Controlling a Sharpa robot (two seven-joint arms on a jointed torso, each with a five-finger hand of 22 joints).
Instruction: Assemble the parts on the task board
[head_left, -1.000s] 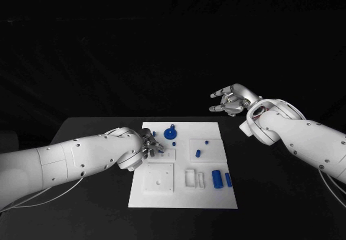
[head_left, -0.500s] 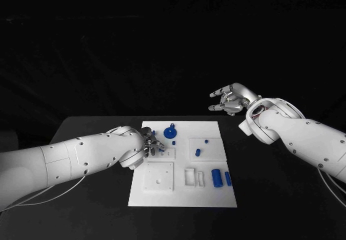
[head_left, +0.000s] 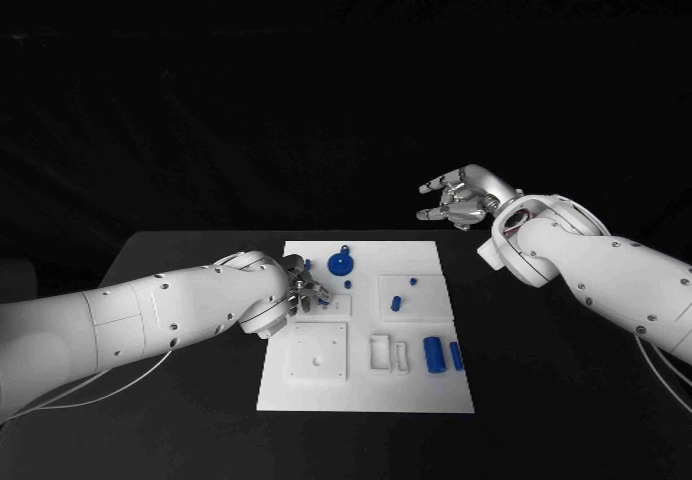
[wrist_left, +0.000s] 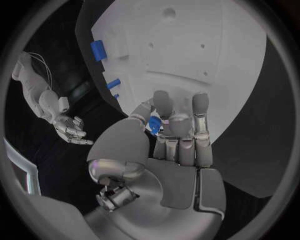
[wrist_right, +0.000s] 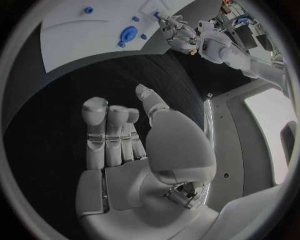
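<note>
The white task board (head_left: 411, 390) lies in the middle of the table. My left hand (head_left: 302, 292) hovers over the board's left side and pinches a small blue part (wrist_left: 154, 123) between its thumb and fingers (wrist_left: 164, 107). A blue round disc part (head_left: 340, 265) sits near the board's far edge. Two blue cylinders (head_left: 434, 356) lie at the board's right side. My right hand (head_left: 460, 199) is raised off the table beyond the board's far right corner, fingers apart and holding nothing (wrist_right: 134, 142).
Small blue pegs (head_left: 395, 301) stand in the board's right middle block. A raised white square plate (head_left: 316, 356) and a white slotted block (head_left: 381, 354) sit on the board's near half. Black table (head_left: 562, 380) surrounds the board.
My left hand has crept slightly to the right over the board with the blue part. The right hand has stayed put.
</note>
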